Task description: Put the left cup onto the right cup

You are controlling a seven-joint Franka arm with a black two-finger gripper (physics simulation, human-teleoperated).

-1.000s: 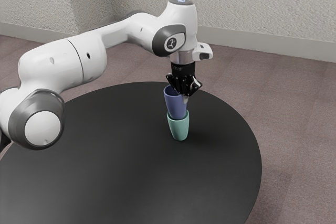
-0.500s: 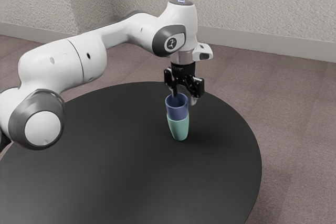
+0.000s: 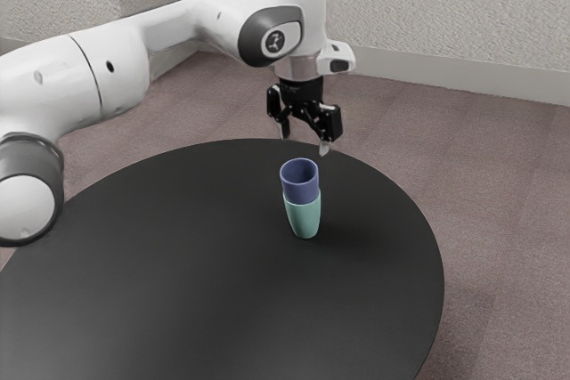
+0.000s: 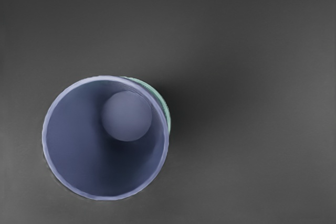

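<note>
In the exterior view, the round black table (image 3: 178,264) spans the lower frame. Near the frame's centre, the green plastic cup (image 3: 303,218) stands on it, and the blue plastic cup (image 3: 299,180) is nested upright inside that. My fingers (image 3: 323,141) hang directly above the pair, not touching it.

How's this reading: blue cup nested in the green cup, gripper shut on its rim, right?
Not quite. The blue cup is nested in the green cup, but the gripper is open, above the rim and clear of it; the exterior view shows that.
</note>
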